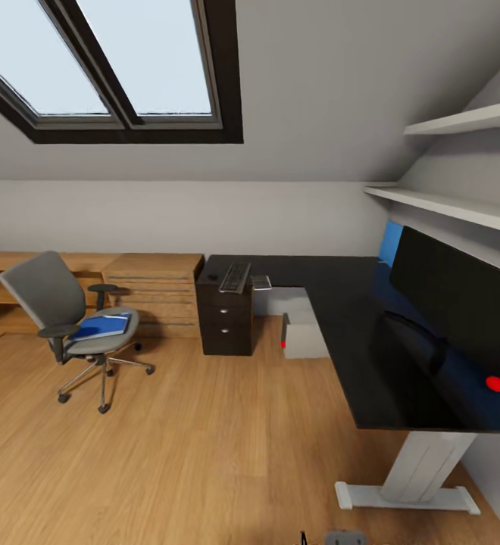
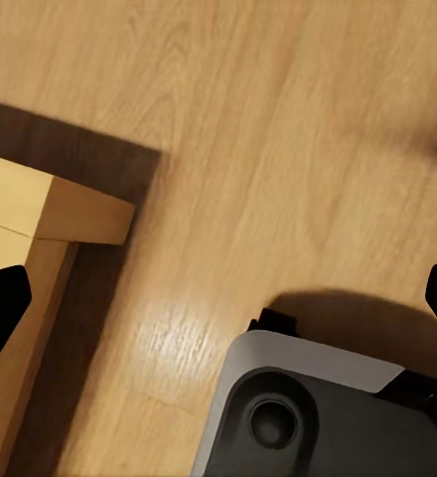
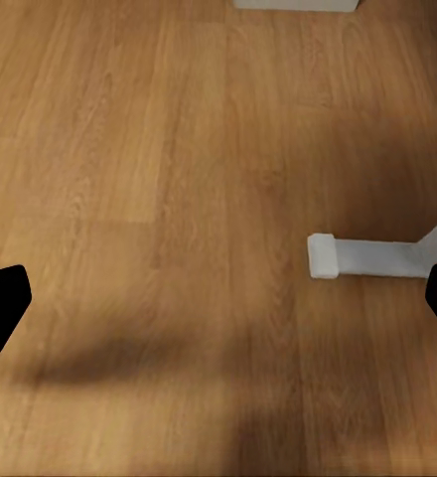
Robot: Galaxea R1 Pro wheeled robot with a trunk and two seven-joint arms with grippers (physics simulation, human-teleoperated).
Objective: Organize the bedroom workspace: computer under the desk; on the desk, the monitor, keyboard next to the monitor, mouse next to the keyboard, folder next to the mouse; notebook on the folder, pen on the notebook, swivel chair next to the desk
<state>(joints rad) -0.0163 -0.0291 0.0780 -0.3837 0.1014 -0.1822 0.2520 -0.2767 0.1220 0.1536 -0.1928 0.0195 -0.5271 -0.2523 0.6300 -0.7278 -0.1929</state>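
Both arms hang floorward; fingers [image 3: 2,308] seemingly spread.

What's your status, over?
Both grippers open, empty, over bare floor. Folder on swivel chair; keyboard on desk. Path to chair looks open.

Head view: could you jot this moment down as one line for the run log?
phase: approaching | folder: on swivel chair | keyboard: on desk | monitor: on desk | left hand: open, empty | right hand: open, empty
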